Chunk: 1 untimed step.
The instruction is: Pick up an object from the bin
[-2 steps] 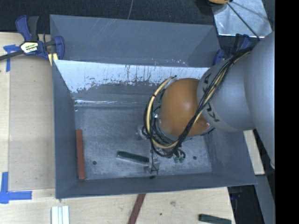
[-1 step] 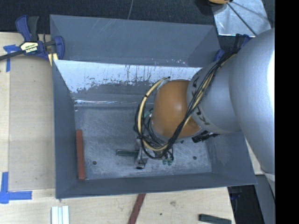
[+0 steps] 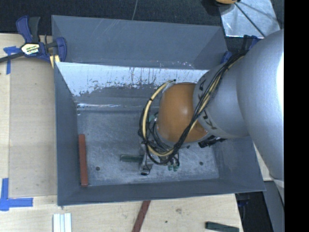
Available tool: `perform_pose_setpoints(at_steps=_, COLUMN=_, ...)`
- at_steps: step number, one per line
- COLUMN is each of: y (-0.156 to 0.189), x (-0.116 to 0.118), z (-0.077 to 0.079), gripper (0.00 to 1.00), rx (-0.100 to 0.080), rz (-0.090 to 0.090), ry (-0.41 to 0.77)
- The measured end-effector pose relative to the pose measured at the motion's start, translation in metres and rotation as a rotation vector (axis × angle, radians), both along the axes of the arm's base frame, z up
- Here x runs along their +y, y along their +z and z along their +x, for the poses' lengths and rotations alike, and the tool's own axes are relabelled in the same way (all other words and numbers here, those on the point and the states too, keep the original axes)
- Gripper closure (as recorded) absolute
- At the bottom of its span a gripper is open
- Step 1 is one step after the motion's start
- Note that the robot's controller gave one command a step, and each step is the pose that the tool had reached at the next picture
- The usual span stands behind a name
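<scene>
Our tool (image 3: 145, 168) is low down in the bin (image 3: 65, 129), close to the floor. It is near the bin's near edge, about midway between the left and right edges. The wires and the orange cover (image 3: 176, 115) hang over it, so we cannot tell if the tool is spread, pressed together or pinching something.

Just beside the tool, on the side toward the bin's left edge, lies a small dark thin thing (image 3: 129, 157), like a short stick. It lies flat on the floor. Its long way runs from left to right, in line with the bin's near edge. One end points at the tool and is so near that we cannot tell if they touch.

A brown-red stick (image 3: 83, 159) lies well apart, right along the bin's left edge. Its long way runs from the near edge toward the far edge.

We think the dark thin thing is the one to pick, since it is nearest. To get it, we think the tool has to slide a little toward the left edge and close across the thin way, not along the long way.
</scene>
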State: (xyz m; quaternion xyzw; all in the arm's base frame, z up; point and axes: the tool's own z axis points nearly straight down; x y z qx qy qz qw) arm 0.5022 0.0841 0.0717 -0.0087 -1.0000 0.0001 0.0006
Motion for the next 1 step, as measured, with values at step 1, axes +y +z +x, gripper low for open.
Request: perform_pose_setpoints(at_steps=1, y=0.1380, x=0.0052, z=-0.0180, gripper=1.00, rx=-0.002, rz=0.000, ry=-0.058)
